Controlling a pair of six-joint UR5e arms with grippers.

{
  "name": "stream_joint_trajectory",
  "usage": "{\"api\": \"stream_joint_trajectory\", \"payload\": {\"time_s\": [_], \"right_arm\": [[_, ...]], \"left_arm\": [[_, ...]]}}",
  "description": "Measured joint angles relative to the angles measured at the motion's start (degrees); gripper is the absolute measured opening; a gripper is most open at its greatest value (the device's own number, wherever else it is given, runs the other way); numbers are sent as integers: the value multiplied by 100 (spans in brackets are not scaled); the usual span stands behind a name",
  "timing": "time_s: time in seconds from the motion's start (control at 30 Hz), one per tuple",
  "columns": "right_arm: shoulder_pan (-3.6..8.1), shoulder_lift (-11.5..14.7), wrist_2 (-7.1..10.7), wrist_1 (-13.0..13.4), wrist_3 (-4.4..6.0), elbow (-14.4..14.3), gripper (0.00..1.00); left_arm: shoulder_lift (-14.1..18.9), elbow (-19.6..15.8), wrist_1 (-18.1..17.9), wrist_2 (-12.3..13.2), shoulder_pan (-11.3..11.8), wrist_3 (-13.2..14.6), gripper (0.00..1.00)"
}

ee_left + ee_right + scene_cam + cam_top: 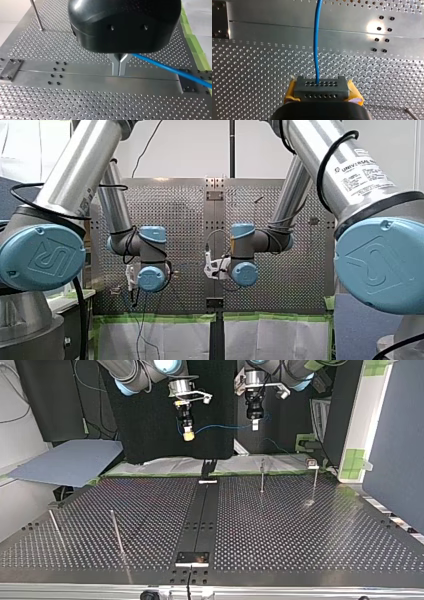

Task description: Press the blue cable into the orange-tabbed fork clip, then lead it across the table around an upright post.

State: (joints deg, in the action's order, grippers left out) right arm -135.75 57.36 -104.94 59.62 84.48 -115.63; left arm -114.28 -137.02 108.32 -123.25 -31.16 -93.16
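Lower left of the top view: one upright post (116, 532) stands on the perforated table (300, 530), with a second post (54, 527) to its left. Farther back, right of centre: a third post (262, 475). Upper centre, raised above the table: my right gripper (188, 435), yellow-padded, and my left gripper (254, 424) each pinch the blue cable (220, 427), which spans the air between them. Left wrist view: the metal fingers (115, 66) are pressed together on it.
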Motion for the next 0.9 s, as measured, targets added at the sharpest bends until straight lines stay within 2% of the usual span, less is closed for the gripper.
{"api": "stream_joint_trajectory", "payload": {"time_s": [0.4,0.8,0.9], "right_arm": [[0,0,-1,7,0,0,0],[-1,-1,-3,6,-1,1,0],[-53,-53,-55,-45,-11,53,0]], "left_arm": [[-488,-6,-11,42,54,0,0],[-535,-6,-11,42,55,0,0],[-537,-6,-11,43,55,0,0]]}}
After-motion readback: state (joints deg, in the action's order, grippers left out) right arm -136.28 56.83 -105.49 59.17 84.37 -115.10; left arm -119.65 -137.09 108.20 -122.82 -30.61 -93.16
